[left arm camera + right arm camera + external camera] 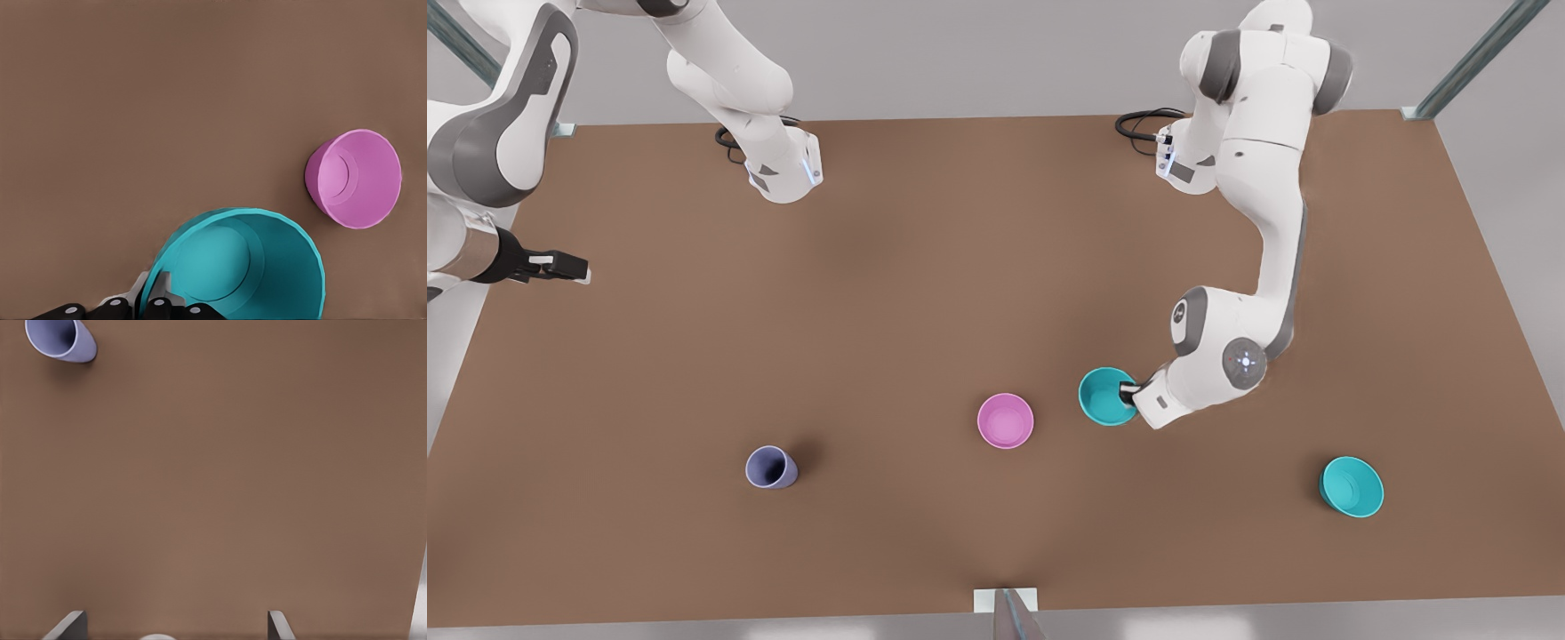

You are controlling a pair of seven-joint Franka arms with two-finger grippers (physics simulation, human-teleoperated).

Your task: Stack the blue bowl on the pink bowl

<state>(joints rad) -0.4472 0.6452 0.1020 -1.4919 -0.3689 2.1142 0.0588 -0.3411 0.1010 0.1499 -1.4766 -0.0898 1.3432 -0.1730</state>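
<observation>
I log my left gripper [152,300] pinching the blue bowl [267,267] rim, the pink bowl [357,179] near it on the table [167,100].

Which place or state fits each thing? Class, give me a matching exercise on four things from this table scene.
Things:
1. pink bowl
2. blue bowl
3. lavender cup
4. right claw

Places or states:
A. gripped at the rim by the left claw
B. open, waiting at the table's edge on the front view's left
C. alone on the table between the cup and the gripped bowl
D. nearest the front view's left among the vessels

Pairs: 1-C, 2-A, 3-D, 4-B
</observation>
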